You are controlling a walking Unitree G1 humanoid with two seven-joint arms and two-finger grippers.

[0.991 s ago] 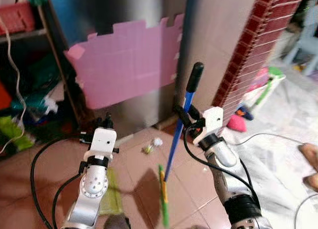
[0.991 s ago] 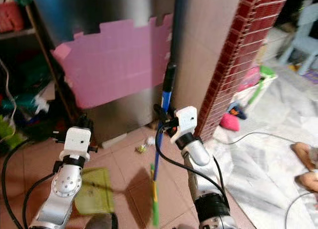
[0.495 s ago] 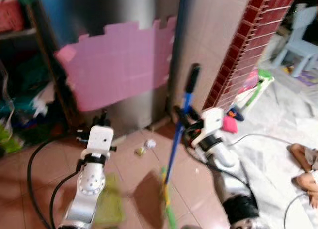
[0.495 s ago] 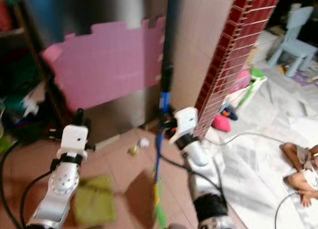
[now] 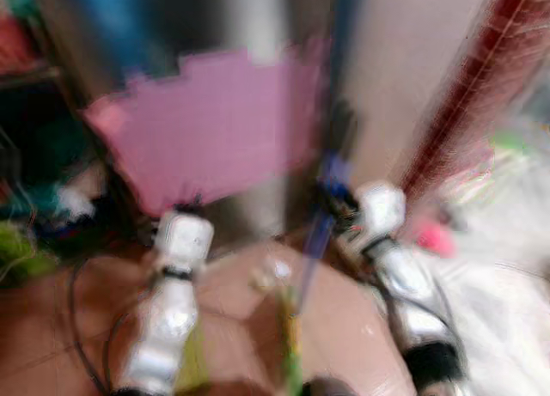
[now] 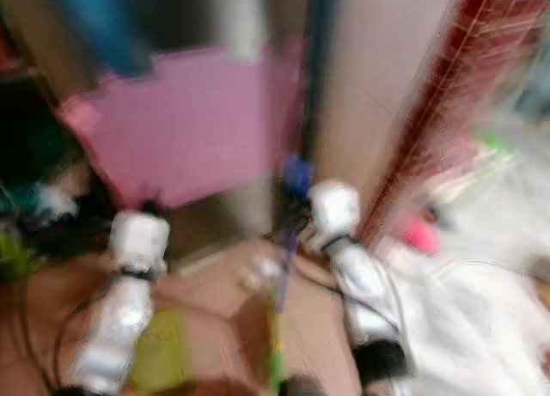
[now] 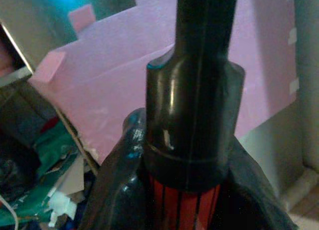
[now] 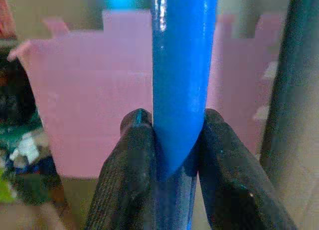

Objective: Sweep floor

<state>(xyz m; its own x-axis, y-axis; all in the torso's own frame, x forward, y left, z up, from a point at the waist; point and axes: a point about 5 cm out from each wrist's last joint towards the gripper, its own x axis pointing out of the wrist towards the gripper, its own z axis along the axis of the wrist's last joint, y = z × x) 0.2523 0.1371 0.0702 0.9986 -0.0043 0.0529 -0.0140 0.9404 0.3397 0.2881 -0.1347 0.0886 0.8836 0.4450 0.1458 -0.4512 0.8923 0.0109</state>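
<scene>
The head views are blurred by motion. My right gripper (image 5: 344, 209) is shut on the blue broom handle (image 8: 182, 65), whose black fingers (image 8: 132, 160) press it from both sides. The broom (image 5: 320, 233) slants down to its green head (image 5: 292, 362) on the tiled floor. My left gripper (image 5: 185, 214) is shut on a black and red handle (image 7: 192, 115). Below that arm lies a green dustpan (image 6: 159, 353). Small bits of litter (image 5: 273, 271) lie on the tiles between the arms, near the wall.
A pink foam mat (image 5: 206, 125) leans on the metal-fronted wall ahead. A red brick pillar (image 5: 464, 112) stands at the right, with white sheeting (image 5: 516, 301) and a pink toy (image 5: 434, 239) on the floor beyond. Cluttered shelves (image 5: 34, 173) fill the left.
The whole picture has shifted and blurred, so the camera is moving. Both grippers keep their hold, and the broom stays slanted between the arms.
</scene>
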